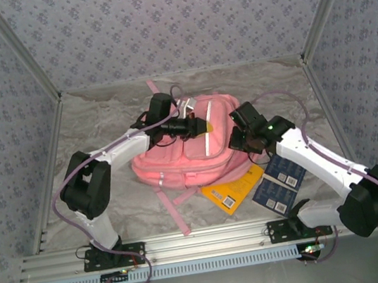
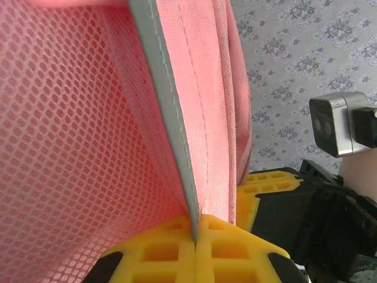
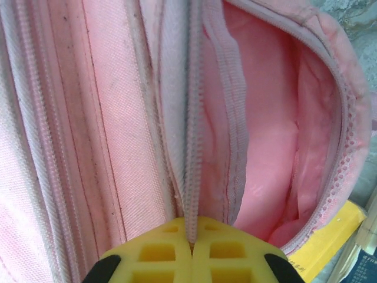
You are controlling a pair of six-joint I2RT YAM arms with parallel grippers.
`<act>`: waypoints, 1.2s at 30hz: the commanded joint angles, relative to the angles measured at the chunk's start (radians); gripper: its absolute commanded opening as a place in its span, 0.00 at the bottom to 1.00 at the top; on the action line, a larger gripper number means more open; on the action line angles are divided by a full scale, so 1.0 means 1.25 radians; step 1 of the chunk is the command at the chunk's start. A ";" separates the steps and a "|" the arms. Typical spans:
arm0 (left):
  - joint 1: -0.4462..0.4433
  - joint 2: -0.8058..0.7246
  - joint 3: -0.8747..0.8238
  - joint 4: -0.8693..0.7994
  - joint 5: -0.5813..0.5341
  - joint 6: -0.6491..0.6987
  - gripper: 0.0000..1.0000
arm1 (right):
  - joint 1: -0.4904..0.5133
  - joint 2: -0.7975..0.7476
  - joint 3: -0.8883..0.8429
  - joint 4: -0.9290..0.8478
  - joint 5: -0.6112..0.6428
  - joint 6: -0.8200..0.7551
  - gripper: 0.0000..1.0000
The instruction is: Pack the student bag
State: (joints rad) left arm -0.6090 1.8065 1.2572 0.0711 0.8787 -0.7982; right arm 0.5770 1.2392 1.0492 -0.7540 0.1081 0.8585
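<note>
The student bag lies in the middle of the worktop, pink straps trailing toward the bottom of the frame. Both arms are on it at once.

In the top view the left arm rises from its base at lower left and folds sharply at the elbow. Its forearm runs level toward the right, with the wrist lying over the bag's top edge. The left fingers are clenched on the bag. In the left wrist view those left fingers pinch a grey-trimmed edge of the student bag, with pink mesh spreading away to the left of the frame.

The right arm comes in from lower right and bends at the elbow by the frame's edge. It slopes up and left across the worktop, the wrist tipped down at the bag's right side. The right fingers meet the fabric there. In the right wrist view the right fingers are clamped on a strip of zip tape. The student bag gapes open just to the right of that strip, showing smooth pink lining.

A yellow book lies partly under the bag's lower right corner. Two blue books sit just beside the yellow one, below the right forearm.
</note>
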 commanded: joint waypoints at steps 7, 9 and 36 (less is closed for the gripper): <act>0.102 -0.087 0.026 0.016 0.026 -0.060 0.00 | 0.002 -0.207 -0.136 0.089 -0.012 -0.030 0.00; 0.119 -0.097 0.046 0.000 0.035 -0.063 0.00 | -0.010 -0.255 -0.189 0.155 -0.048 -0.037 0.00; 0.191 -0.162 0.116 -0.165 0.090 0.020 0.00 | -0.263 -0.299 -0.385 0.880 -0.599 0.054 0.00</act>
State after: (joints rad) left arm -0.4046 1.6623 1.3983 -0.2119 0.9878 -0.7933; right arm 0.2920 0.8631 0.5835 0.1417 -0.4980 0.8295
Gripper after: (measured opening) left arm 0.038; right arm 0.048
